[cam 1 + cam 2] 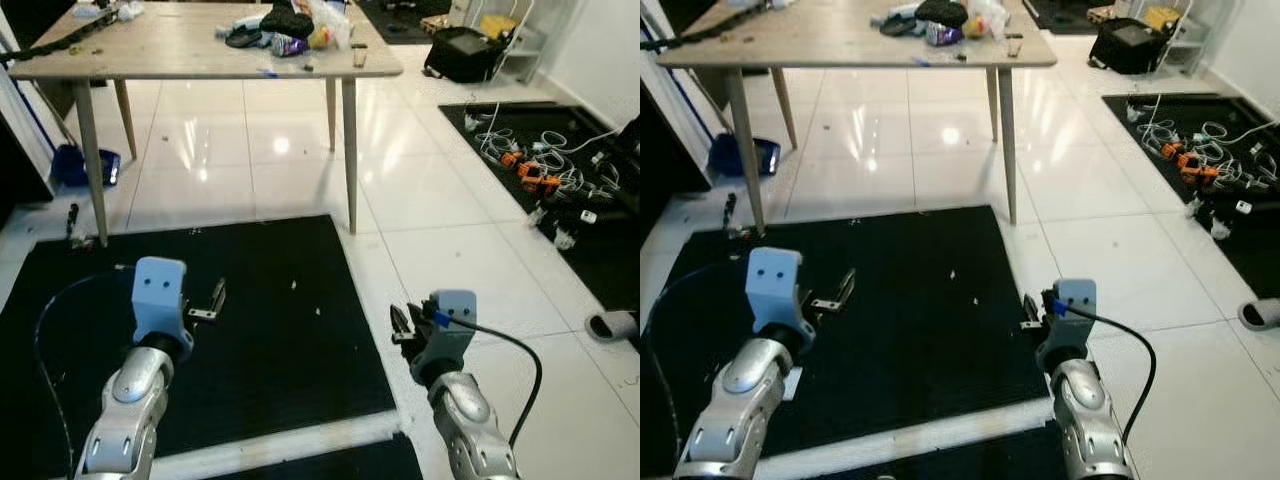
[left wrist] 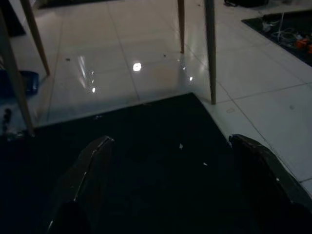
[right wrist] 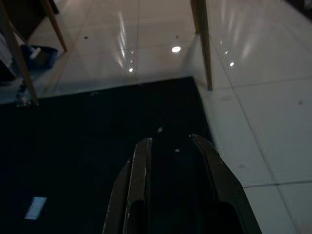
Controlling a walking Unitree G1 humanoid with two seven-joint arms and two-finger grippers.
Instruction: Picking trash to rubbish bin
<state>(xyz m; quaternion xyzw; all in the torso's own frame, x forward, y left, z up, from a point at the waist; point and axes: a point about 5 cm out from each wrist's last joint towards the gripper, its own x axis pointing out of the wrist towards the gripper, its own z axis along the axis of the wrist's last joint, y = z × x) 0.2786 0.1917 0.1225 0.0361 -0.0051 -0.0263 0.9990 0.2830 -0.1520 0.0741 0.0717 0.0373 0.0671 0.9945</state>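
Trash lies piled on the wooden table [image 1: 180, 50] ahead: a plastic bag and wrappers [image 1: 310, 30] beside a dark item [image 1: 285, 20]. Small white scraps [image 1: 293, 285] dot the black mat [image 1: 290, 350] in front of me. A white paper slip [image 3: 35, 207] also lies on that mat. My left gripper [image 1: 208, 303] hovers high over the mat, open wide with nothing between its fingers [image 2: 92, 161]. My right gripper [image 1: 400, 325] hangs over the mat's right edge, its fingers [image 3: 139, 165] a narrow gap apart and empty.
Thin table legs [image 1: 349, 150] stand just beyond the mat. A blue dustpan [image 1: 85, 165] sits at the left. Cables and orange parts [image 1: 540, 175] cover another black mat at the right, with a black bag [image 1: 465, 50] behind and a grey slipper [image 1: 612, 325] nearby. Glossy white tile lies between.
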